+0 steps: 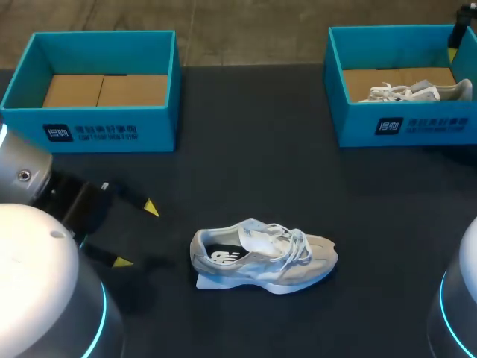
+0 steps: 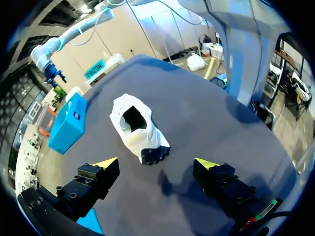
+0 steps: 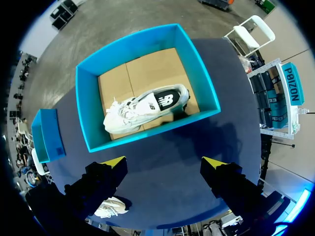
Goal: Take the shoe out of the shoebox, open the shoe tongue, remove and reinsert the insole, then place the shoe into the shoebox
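A: How many sneakers are there?
B: Two. The grey sneaker [image 1: 264,257] sits on the dark surface [image 1: 246,171], its heel toward the left hand [image 1: 136,235]. The other sneaker [image 1: 417,92] lies inside the right shoebox [image 1: 406,127].
A: And boxes, hands?
B: Two blue boxes; the left shoebox [image 1: 104,130] shows its cardboard floor. Two hands, both wide apart; the right hand [image 3: 164,162] hovers above the right shoebox.

The dark table [image 1: 246,149] bears the left shoebox [image 1: 97,130], right shoebox [image 1: 417,127] and a shoe [image 1: 264,257].
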Motion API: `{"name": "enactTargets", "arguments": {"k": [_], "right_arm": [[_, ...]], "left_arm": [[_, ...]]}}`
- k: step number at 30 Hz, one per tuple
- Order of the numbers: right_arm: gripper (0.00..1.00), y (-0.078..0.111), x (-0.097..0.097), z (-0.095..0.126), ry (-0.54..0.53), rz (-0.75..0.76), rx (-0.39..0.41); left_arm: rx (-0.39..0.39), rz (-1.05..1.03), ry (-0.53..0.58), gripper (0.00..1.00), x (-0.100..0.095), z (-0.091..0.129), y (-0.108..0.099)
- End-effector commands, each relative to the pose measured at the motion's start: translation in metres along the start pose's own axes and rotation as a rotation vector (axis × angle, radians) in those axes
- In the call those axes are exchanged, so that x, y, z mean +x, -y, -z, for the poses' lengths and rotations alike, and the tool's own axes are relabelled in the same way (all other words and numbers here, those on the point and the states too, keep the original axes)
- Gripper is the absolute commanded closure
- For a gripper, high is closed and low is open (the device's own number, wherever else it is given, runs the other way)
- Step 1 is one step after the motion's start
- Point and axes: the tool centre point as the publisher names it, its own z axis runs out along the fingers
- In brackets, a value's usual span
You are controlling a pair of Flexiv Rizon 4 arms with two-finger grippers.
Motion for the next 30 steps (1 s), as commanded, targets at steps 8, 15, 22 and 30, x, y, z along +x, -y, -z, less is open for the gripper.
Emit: {"name": "enactTargets", "arguments": {"k": [8, 15, 22, 30], "right_arm": [[0.00, 0.000, 0.000, 0.000, 0.001, -0.001, 0.000], [0.00, 0.000, 0.000, 0.000, 0.001, -0.001, 0.000], [0.00, 0.000, 0.000, 0.000, 0.001, -0.001, 0.000], [0.00, 0.000, 0.000, 0.000, 0.001, -0.001, 0.000]], "left_arm": [[0.175, 0.035, 0.097, 0.00, 0.010, -0.003, -0.032], [0.215, 0.049, 0.115, 0.00, 0.013, -0.008, -0.040], [0.271, 0.059, 0.163, 0.00, 0.022, -0.014, -0.044], [0.375, 0.080, 0.274, 0.00, 0.031, -0.024, -0.057]]}}
